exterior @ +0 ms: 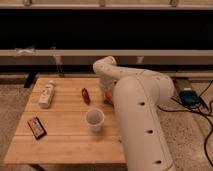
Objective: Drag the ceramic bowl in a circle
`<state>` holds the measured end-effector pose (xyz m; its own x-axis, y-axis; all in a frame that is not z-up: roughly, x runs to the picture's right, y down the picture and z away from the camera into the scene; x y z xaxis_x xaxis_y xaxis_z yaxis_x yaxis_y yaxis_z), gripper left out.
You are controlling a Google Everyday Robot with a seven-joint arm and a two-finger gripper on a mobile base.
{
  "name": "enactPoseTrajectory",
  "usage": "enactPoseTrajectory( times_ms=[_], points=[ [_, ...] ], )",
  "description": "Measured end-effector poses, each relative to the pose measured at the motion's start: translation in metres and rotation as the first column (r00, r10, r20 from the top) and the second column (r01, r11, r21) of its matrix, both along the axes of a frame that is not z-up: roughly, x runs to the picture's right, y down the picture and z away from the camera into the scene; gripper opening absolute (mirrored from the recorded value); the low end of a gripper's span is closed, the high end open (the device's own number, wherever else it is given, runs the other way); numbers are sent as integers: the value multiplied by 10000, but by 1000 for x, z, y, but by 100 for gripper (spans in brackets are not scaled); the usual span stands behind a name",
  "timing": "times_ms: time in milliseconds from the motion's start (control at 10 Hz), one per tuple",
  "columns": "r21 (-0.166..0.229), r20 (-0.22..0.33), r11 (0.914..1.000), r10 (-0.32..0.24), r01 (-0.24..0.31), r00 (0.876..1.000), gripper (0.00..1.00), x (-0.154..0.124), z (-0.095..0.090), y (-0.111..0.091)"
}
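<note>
At the right-hand side of the wooden table (pixel 65 145), in the single camera view, the ceramic bowl (pixel 107 96) shows only as a small orange-red sliver. The rest of it is hidden behind the robot's white arm (pixel 140 115). The arm rises from the lower right of the picture, bends at a rounded joint above the table's far edge, and turns down toward the tabletop. The gripper (pixel 105 91) sits at the lower end of that downward section, directly over the visible part of the bowl and at its left rim area. The arm covers most of the gripper, which is about half open and still closing, so it cannot be told whether it has hold of the bowl or only meets it. The bowl lies in the far right portion of the table, right of the table's middle. A small red-brown object (pixel 85 95) lies just left of the bowl and gripper, apart from both. A translucent whitish plastic cup (pixel 94 119) stands upright nearer the camera, in front of and slightly left of the bowl, not touching it. A white bottle (pixel 47 94) lies on its side near the far left corner, well apart from the bowl. A dark flat packet (pixel 36 126) lies near the left front edge. On the speckled floor right of the arm rests a blue device (pixel 189 96) with dark cables.
</note>
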<state>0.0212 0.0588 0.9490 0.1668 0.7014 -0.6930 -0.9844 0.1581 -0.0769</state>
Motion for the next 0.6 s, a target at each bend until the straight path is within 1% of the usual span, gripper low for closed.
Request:
enactPoseTrajectory(
  times_ms=[100, 300, 400, 500, 600],
  points=[
    [19, -75, 10000, 16, -16, 10000, 26, 2, 1, -1],
    [197, -228, 9998, 0, 4, 9997, 5, 9, 5, -11],
    [267, -196, 9996, -58, 63, 9998, 1, 8, 5, -15],
    [360, -122, 9993, -134, 139, 9998, 0, 6, 6, -20],
    [503, 63, 9985, -227, 224, 9997, 0, -3, 6, -28]
  ],
)
